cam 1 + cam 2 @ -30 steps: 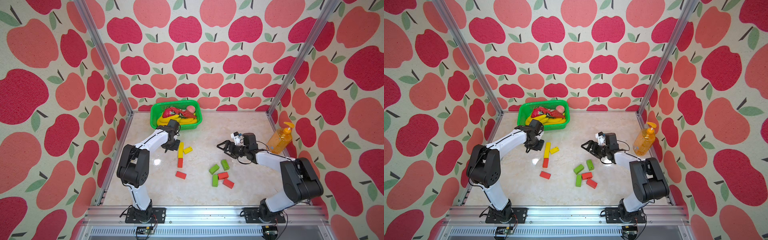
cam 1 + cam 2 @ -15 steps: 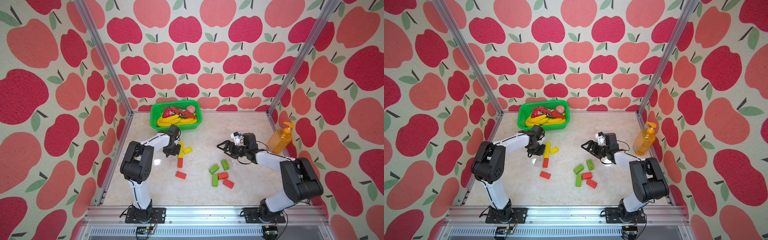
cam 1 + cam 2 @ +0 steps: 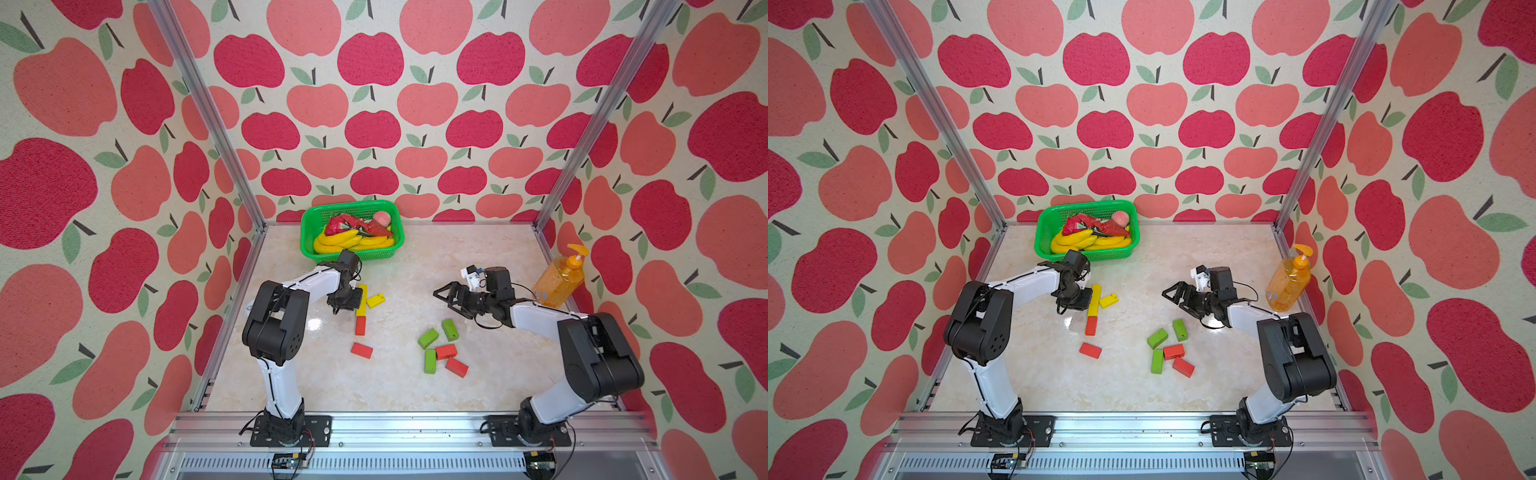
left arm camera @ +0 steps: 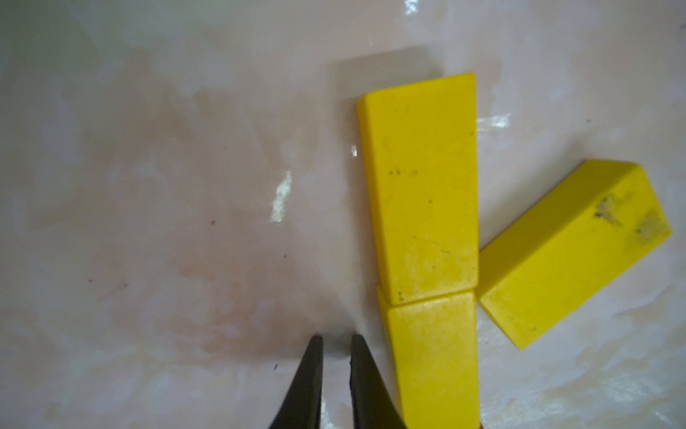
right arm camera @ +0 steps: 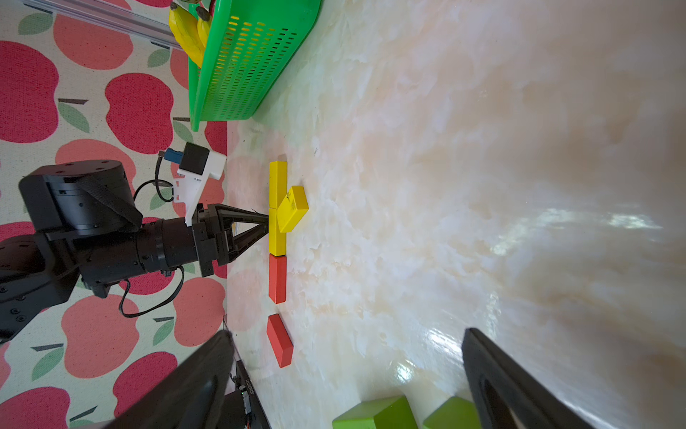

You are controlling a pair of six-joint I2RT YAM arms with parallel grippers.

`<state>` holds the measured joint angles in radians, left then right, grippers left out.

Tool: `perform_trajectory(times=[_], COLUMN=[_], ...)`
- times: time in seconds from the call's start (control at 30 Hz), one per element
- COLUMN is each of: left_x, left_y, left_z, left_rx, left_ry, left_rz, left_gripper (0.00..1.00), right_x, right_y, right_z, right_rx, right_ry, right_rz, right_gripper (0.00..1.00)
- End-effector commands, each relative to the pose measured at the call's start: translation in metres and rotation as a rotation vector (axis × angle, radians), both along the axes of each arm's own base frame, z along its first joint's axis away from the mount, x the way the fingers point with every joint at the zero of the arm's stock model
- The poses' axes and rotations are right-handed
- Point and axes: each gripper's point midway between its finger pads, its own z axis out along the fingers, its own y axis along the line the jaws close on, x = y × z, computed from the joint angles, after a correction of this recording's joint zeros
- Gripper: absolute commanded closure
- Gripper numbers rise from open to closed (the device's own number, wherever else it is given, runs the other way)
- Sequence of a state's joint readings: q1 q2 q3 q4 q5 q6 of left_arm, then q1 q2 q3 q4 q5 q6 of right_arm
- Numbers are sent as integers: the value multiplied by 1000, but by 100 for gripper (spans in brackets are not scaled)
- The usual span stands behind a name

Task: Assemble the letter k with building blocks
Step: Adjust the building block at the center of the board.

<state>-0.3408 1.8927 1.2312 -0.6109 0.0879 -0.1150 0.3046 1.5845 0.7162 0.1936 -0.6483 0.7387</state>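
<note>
1. Just in front of the green basket [image 3: 349, 204], the letter's spine is taking shape: two yellow bricks [image 4: 419, 185] are lying end to end, with a red brick [image 3: 360, 325] continuing the line away from the basket. A third yellow brick [image 4: 571, 252] is slanting off the joint, apparently touching it.
2. The left gripper [image 4: 336, 341] is hovering just beside the spine, on the side away from the slanted piece. Its jaws are narrow, with only a slit between them, and are gripping nothing.
3. The right gripper [image 5: 345, 334] is waiting farther from the basket, jaws spread wide and empty. Three green bricks [image 3: 428, 338] and two red bricks [image 3: 446, 351] are lying loose below it, and one lone red brick [image 3: 362, 350] is lying off the spine's far end.
4. These pieces are looking light, stiff and matte — easy to pinch, but likely sliding on the glossy tabletop [image 3: 395, 386] at any nudge. Gripping from above across the two long sides at mid-length is looking safest.
</note>
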Motion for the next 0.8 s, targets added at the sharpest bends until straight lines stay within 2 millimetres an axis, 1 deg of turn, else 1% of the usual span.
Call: perform_trajectory(times=[0.0,0.17,0.37,0.77], left_x=[2,1,4,5], left_y=[-1,-2,-4,0], left_z=[-6,-8,-6,-6], left_rx=[-8,0,0,33], left_ry=[13,20,11,19], left_rz=[15,15,21,23], left_gripper=[82,81,78,77], right_x=[3,4,3,3], right_y=[-1,-1,0,-1], right_z=[1,2,1,0], right_rx=[5,5,5,2], right_ry=[-3,-7,-7,-4], right_rz=[-1,-2,0,-2], right_gripper=[1,1,1,1])
